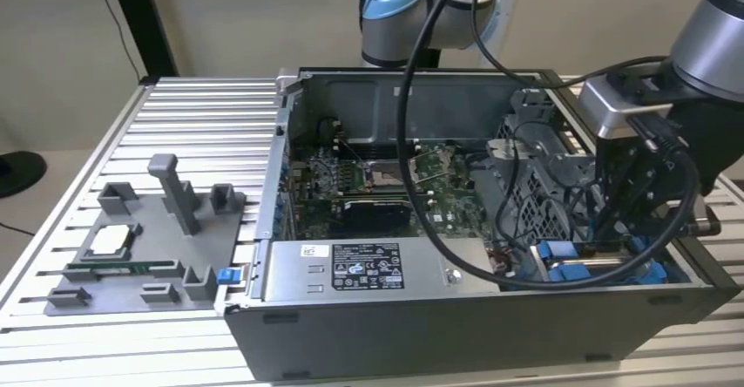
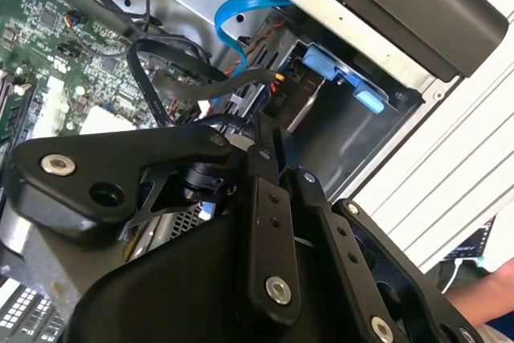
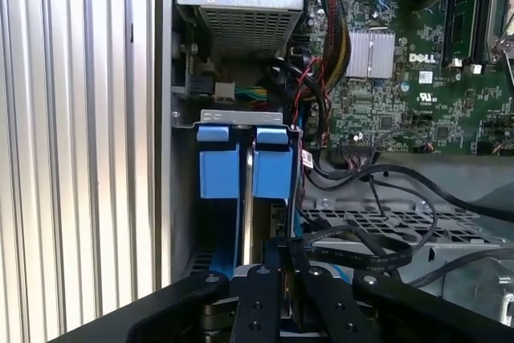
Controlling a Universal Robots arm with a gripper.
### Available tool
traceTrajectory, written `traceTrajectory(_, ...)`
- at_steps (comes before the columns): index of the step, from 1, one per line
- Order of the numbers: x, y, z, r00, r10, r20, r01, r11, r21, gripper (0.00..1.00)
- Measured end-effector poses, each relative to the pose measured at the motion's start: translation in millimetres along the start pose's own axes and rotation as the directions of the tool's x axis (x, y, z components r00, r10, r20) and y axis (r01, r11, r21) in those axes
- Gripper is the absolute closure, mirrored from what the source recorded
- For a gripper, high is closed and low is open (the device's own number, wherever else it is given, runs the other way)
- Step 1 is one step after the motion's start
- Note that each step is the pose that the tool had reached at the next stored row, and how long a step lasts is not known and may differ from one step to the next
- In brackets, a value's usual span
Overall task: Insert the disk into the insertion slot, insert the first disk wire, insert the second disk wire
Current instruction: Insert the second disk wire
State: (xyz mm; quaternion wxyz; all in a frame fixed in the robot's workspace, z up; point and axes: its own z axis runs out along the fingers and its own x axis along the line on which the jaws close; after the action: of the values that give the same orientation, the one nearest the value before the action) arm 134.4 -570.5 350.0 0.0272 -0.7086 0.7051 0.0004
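The end effector reaches into the open computer case at lower right of the exterior view, fingers pressed together beside the blue carrier parts. The disk sits in its slot, mid-frame in the first wrist view.

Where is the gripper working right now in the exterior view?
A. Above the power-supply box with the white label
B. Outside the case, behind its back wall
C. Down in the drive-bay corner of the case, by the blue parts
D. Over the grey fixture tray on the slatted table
C: in the exterior view the gripper reaches down into the open computer case at the exterior view's right, beside the blue carrier parts.
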Motion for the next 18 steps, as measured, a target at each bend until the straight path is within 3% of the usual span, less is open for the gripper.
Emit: traceTrajectory(18, 0.0, 0.0, 7.4, 1.0, 0.007, -0.0003, -0.007, 1.0, 0.0003, 1.0)
